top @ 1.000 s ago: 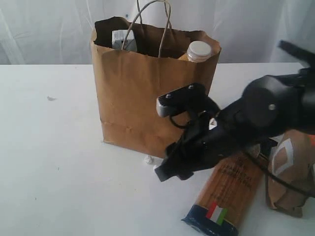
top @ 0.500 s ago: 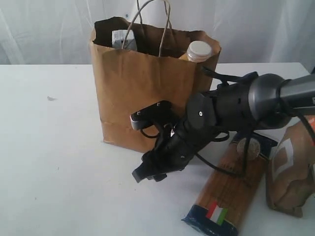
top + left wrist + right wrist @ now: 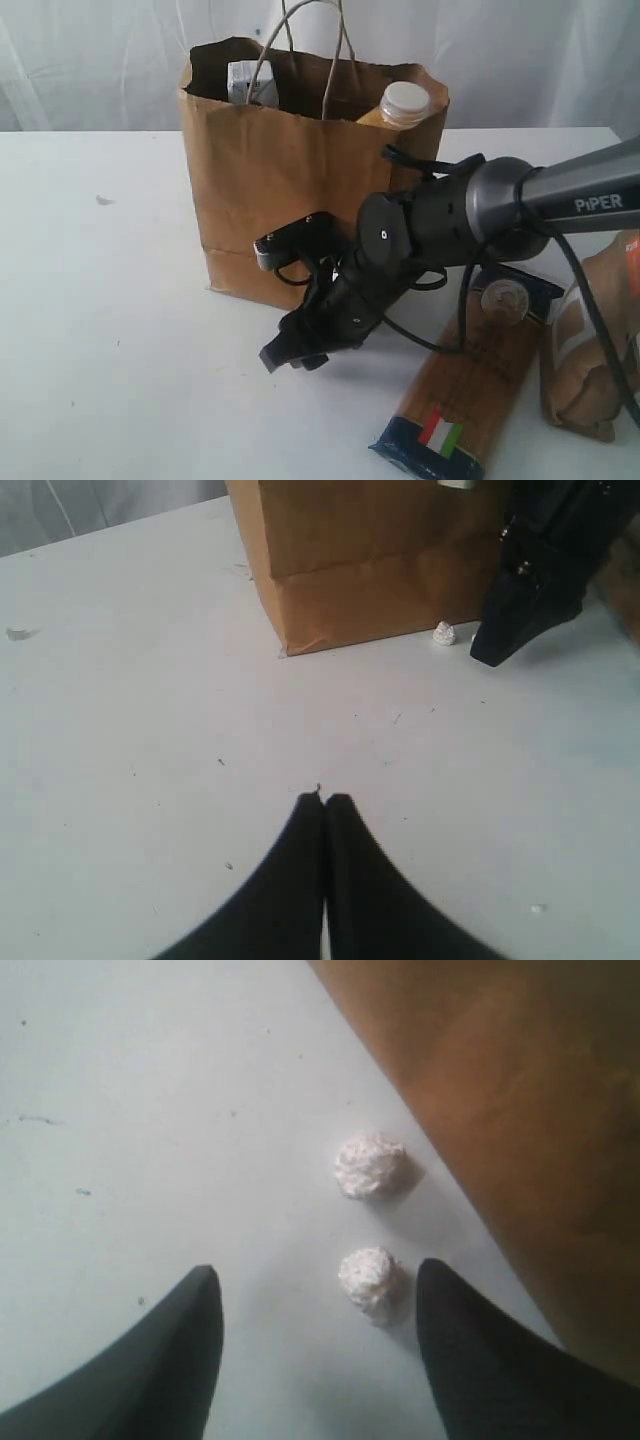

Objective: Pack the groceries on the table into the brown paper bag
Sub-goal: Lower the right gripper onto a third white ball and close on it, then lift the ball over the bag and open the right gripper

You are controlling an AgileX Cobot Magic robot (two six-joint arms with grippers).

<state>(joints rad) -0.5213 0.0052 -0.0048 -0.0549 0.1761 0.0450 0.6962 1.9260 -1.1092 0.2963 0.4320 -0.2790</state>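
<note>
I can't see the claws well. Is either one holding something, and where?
Nothing is held. The right gripper is open above the table by the brown paper bag; the left gripper is shut, empty.

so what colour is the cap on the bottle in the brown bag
White: the round cap on the yellow grain bottle, clearest in the exterior view.

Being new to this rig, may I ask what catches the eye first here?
The brown paper bag stands mid-table, a white-capped bottle and a carton peeking out. The right tool, open, hangs low before it by two white bits; the spaghetti pack and brown pouch lie beside that arm.
</note>
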